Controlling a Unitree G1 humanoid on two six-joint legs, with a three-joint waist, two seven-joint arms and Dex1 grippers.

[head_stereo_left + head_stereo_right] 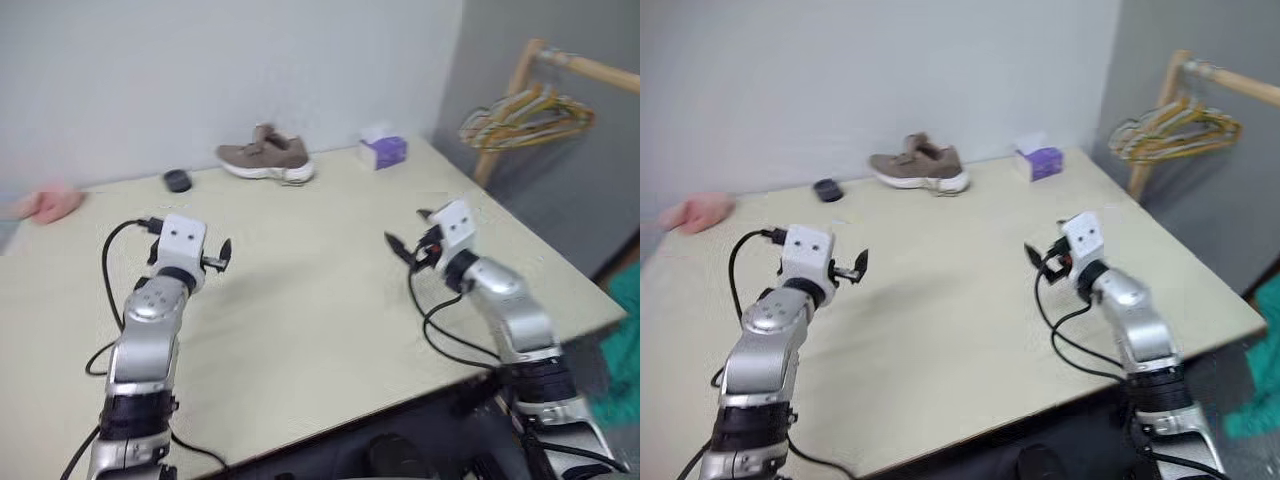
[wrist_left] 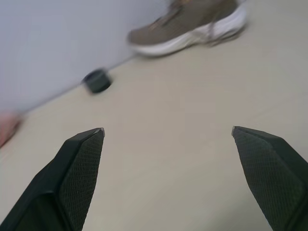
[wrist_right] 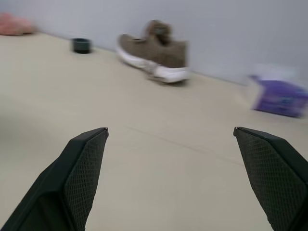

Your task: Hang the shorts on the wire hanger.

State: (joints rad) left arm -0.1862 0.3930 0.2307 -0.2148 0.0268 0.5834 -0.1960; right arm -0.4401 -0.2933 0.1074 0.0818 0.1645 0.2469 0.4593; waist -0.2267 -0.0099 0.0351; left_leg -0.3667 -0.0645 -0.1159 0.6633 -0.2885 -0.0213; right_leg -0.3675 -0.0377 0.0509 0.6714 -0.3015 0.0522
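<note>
We are seeing left gripper (image 2: 167, 137) and right gripper (image 3: 171, 139) both gaping empty over the table (image 1: 320, 300), teal shorts (image 1: 625, 350) lying off its right edge, wire hangers (image 1: 525, 118) hanging on the far rail.

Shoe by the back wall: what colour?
Brown upper, white sole: the shoe shows best in the right wrist view.

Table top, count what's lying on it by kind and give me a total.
Shoe: 1, the brown shoe
Box: 1, the purple tissue box
Cloth: 1, the pink cloth
Small round object: 1, the dark round object
Total: 4
</note>
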